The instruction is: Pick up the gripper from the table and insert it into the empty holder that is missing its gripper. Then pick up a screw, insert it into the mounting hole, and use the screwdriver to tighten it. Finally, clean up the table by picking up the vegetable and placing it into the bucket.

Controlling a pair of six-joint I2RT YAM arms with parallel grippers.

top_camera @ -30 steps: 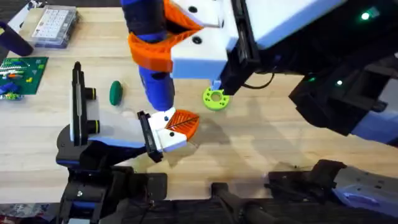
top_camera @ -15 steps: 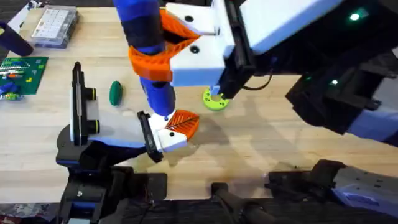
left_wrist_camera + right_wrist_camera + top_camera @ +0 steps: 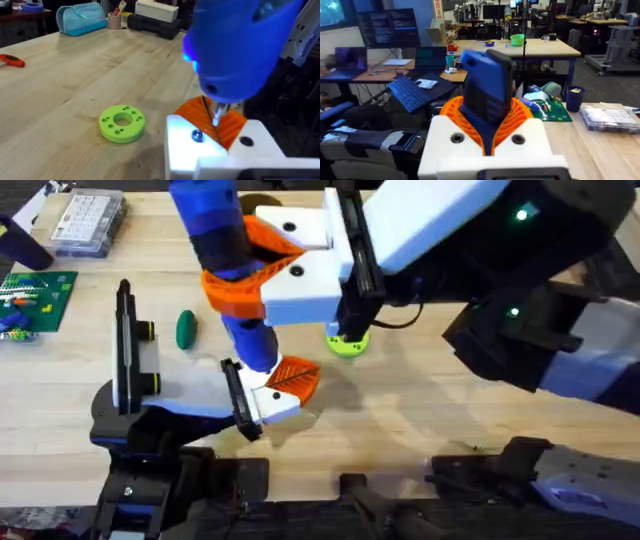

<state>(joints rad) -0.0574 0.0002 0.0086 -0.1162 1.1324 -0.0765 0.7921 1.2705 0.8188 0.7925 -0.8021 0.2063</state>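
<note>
My right gripper (image 3: 243, 280) reaches in from the right and is shut on the blue screwdriver (image 3: 232, 260), held steeply with its tip down. In the right wrist view the screwdriver (image 3: 487, 92) sits between the orange pads (image 3: 520, 117). Its bit (image 3: 216, 117) hovers just over the white gripper (image 3: 220, 150) with its orange ribbed pad, close to a dark screw (image 3: 196, 135) in it. That white gripper (image 3: 272, 392) sits at the end of my left arm, low over the table. The dark green vegetable (image 3: 186, 329) lies to its far left. The bucket is partly in view at the top edge, behind my right gripper.
A lime-green disc (image 3: 347, 343) with a centre hole lies just right of the work spot, and the left wrist view also shows the disc (image 3: 121, 121). A clear parts box (image 3: 88, 222) and a green circuit board (image 3: 35, 298) sit at the far left.
My right arm has shifted left with the screwdriver, whose top now leans further left. Its tip stays at the white gripper. The left arm has not moved.
</note>
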